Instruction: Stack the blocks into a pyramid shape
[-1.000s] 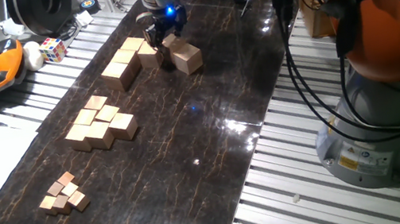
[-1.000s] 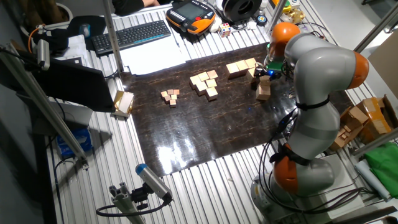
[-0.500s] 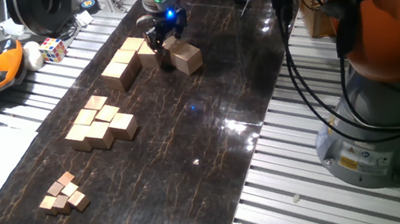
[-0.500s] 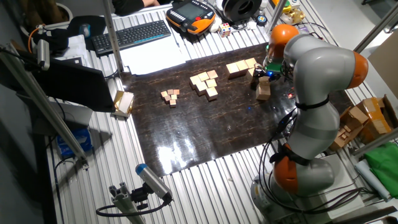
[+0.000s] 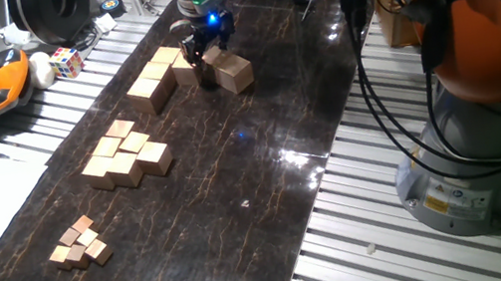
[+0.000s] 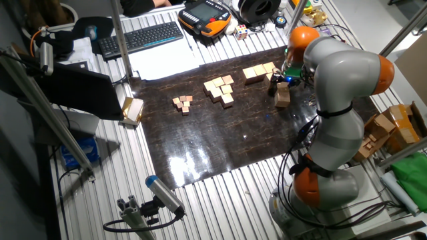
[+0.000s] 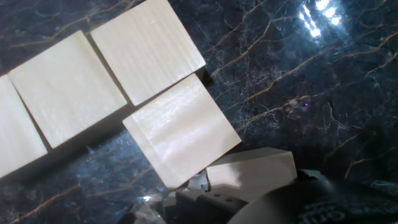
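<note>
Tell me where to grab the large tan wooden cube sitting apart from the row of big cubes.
Come straight down on the large tan wooden cube and pinch two opposite upright faces, probably around mid-height. It sits flat on the dark marbled mat with a level top, and the faces toward open mat look free. The gripper hangs close beside it.

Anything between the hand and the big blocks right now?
Nothing visible. The hand hangs low, right at the large blocks, with one block set apart beside it. The hand view shows block tops directly below, only bare dark mat around.
</note>
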Controlling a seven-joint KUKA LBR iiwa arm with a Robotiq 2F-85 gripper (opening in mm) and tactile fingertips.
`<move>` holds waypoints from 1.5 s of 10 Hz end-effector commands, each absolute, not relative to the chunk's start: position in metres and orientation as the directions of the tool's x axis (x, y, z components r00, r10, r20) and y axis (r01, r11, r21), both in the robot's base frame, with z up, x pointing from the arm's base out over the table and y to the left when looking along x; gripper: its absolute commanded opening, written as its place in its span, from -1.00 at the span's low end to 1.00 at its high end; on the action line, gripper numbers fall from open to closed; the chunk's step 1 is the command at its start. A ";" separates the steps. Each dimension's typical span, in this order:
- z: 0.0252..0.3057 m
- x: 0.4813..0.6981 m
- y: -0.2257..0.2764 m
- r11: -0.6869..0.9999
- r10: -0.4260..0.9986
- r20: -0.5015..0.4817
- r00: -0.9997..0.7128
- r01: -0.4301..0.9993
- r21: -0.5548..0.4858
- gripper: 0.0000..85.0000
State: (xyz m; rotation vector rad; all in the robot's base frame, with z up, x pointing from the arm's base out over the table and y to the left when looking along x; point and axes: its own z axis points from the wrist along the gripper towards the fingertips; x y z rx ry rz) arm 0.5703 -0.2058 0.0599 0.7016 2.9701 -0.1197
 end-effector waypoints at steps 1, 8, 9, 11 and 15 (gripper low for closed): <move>0.060 0.570 -0.206 0.892 0.442 -0.100 -0.892 0.448 -0.056 0.61; 0.063 0.571 -0.207 0.895 0.440 -0.086 -0.894 0.444 -0.048 0.69; 0.063 0.570 -0.207 0.894 0.440 -0.085 -0.894 0.444 -0.049 0.69; 0.063 0.570 -0.207 0.895 0.439 -0.079 -0.895 0.443 -0.048 0.66; 0.063 0.569 -0.207 0.895 0.439 -0.073 -0.895 0.443 -0.049 0.58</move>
